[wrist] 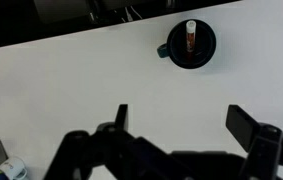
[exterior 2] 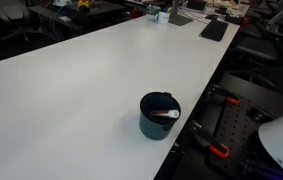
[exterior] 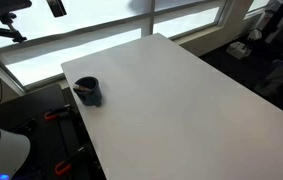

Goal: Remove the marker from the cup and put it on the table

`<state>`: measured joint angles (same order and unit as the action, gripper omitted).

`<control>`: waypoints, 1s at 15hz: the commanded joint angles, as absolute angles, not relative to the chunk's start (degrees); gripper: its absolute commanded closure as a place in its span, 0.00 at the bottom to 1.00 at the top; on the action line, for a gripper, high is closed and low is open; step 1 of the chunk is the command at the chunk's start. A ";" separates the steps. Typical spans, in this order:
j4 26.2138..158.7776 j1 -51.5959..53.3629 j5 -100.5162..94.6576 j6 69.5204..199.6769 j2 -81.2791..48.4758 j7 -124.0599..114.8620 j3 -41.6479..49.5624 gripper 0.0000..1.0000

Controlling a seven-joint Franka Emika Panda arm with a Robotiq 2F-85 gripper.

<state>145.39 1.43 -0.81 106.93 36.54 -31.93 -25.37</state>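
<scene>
Wrist view: gripper (wrist: 181,125) at the bottom of the frame, jaws wide apart, gripping nothing, hovering over the white table (wrist: 71,80). We note the dark cup (wrist: 206,50) well ahead of the fingers, close to the table's far edge. The reddish-orange marker (wrist: 191,38) sits inside it. In both exterior views the cup stands upright nr a table edge, w/ the marker in it.

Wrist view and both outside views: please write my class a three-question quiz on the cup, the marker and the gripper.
1. Fill the gap: the cup stands near the table's ____.
2. True or false: the marker lies flat on the table.
3. The gripper is: A open, B shut on the marker, C shut on the cup.

Key: 1 edge; 2 false, it is in the cup; 3 A.
</scene>
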 commanded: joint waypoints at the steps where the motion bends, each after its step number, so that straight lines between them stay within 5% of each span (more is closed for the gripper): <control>1: 145.32 3.30 -1.90 106.83 36.00 -32.92 -23.76 0.00; 15: 144.54 6.00 6.28 110.20 16.70 -22.31 -13.92 0.00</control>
